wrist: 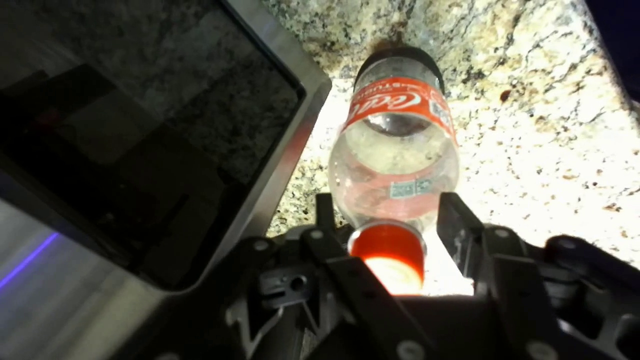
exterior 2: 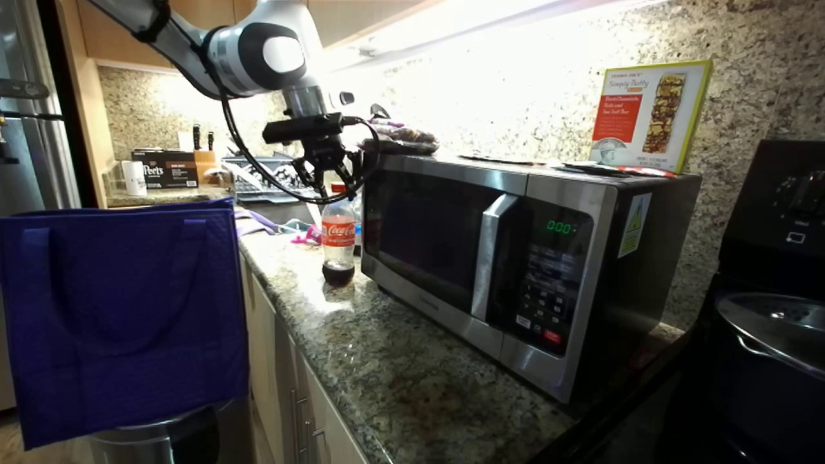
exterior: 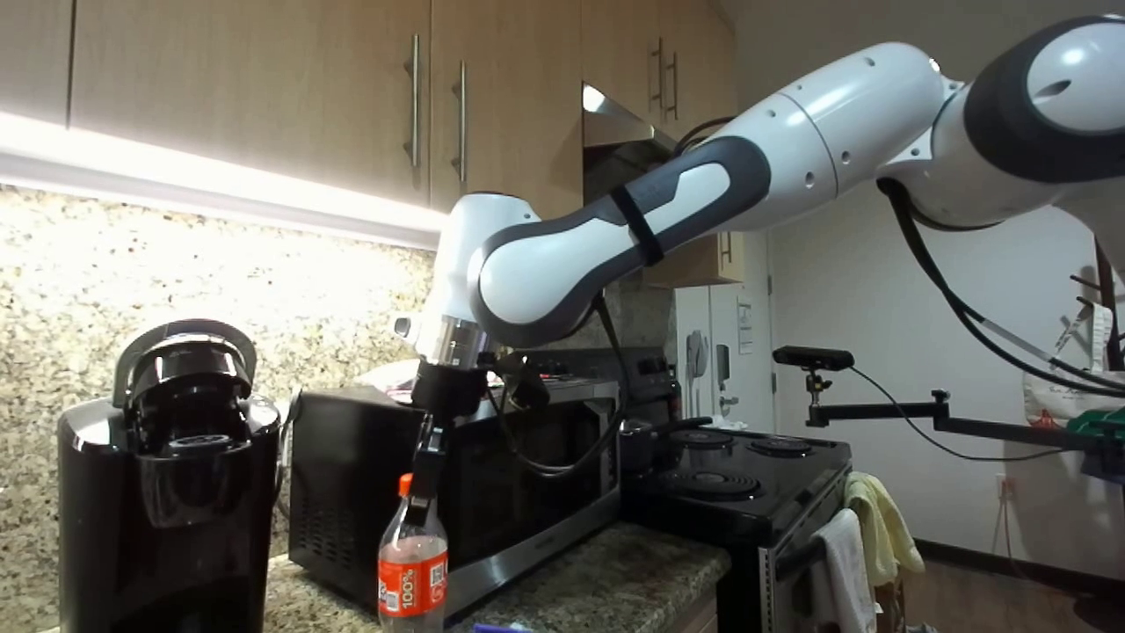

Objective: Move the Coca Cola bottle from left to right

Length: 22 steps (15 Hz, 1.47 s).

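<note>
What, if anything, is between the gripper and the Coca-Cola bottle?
Nothing visible: in the wrist view, the open gripper has the red cap of the Coca-Cola bottle showing between its fingers. The microwave is only alongside.

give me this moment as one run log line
gripper: open around bottle's top | Coca Cola bottle: upright on counter, beside microwave | grasp: not yet closed

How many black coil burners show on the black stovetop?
3, all in an exterior view: the near burner, the far burner above it in the image, and the right-hand burner. A fourth may be hidden by the dark, long-handled pot.
</note>
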Motion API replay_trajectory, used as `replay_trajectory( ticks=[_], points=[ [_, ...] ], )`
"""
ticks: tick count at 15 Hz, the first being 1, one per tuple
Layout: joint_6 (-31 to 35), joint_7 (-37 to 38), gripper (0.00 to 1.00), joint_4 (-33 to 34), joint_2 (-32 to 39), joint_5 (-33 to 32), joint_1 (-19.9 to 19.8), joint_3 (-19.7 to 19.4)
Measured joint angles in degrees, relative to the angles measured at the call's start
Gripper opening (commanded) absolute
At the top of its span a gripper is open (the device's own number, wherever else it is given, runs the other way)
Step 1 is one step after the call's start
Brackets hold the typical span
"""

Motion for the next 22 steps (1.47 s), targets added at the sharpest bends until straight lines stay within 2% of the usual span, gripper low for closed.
replay_trajectory(
  ticks=[2,3,15,22],
  points=[
    [0.0,-0.4,0.16,0.1,0.0,0.2,-0.3,0.0],
    [0.0,-0.4,0.15,0.1,-0.2,0.5,-0.3,0.0],
    [0.1,-1.4,0.15,0.1,-0.9,1.3,-0.5,0.2],
    [4.1,-5.2,0.15,-5.8,-8.7,2.7,-1.5,0.4]
  ],
)
